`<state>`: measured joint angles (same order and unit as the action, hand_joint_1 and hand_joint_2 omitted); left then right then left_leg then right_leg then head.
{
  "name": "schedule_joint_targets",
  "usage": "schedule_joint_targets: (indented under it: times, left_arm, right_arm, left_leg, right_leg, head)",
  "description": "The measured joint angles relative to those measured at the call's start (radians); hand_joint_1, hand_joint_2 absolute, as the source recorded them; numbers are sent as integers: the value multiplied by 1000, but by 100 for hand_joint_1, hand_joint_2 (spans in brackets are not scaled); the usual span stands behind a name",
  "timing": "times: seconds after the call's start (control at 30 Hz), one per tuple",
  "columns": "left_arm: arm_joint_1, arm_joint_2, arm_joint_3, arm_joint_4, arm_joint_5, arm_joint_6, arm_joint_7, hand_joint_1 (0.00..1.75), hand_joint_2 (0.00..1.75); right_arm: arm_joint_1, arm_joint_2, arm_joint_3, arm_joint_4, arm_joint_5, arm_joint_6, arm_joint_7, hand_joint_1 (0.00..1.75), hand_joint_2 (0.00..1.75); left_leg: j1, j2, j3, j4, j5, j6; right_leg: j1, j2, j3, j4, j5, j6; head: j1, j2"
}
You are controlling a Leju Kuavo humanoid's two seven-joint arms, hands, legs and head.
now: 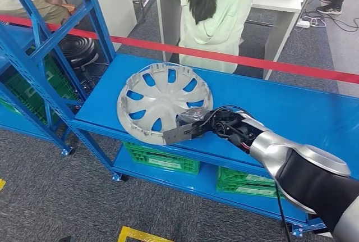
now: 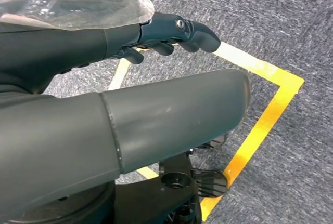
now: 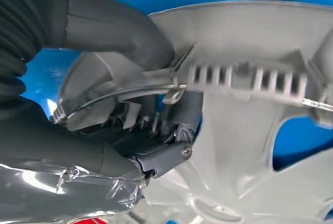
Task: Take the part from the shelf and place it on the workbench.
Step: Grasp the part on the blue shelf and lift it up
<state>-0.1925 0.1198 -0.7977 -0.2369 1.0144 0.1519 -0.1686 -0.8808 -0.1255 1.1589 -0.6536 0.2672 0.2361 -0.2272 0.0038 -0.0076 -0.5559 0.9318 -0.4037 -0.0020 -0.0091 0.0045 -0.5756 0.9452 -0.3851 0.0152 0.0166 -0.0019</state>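
1. The part, a silver wheel cover point(image 1: 162, 99), lies tilted on the upper level of the blue shelf point(image 1: 292, 113), its near rim at the shelf's front edge.
2. The right hand point(image 1: 190, 127) reaches in from the right and grips the cover's near rim; the right wrist view shows the thick thumb point(image 3: 117, 26) on one face of the rim and darker fingers point(image 3: 157, 156) curled onto the other, closed on the cover point(image 3: 251, 104).
3. The left hand point(image 2: 117, 104) hangs over grey carpet with yellow floor tape point(image 2: 267, 115); its fingers point(image 2: 184, 31) are loosely extended and hold nothing.
4. Green crates point(image 1: 162, 158) sit on the shelf's lower level.
5. Behind a red barrier tape point(image 1: 254, 61), a person in a pale hoodie point(image 1: 216, 20) sits at a white worktop point(image 1: 271, 0).
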Motion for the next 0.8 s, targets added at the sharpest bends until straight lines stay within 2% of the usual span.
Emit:
schedule_joint_targets:
  times: [0.17,0.33,0.8]
  left_arm:
    - [0,0,1,0,19,3,-18,0,0]
    - [3,0,6,0,39,7,-31,0,0]
    - [14,-1,27,0,61,25,-46,0,0]
  right_arm:
    - [-9,0,3,0,36,92,40,175,175]
    - [-16,0,20,-1,53,146,42,175,175]
    - [-23,-11,72,-5,24,179,47,175,175]
  left_leg:
    - [0,0,1,0,0,0]
    - [0,0,2,0,0,0]
    - [0,0,12,0,-3,-1]
  right_leg:
    - [0,0,0,0,0,0]
    - [0,0,1,0,0,0]
    - [0,1,11,-1,-2,0]
  head:
    - [0,0]
    - [0,0]
    - [0,0]
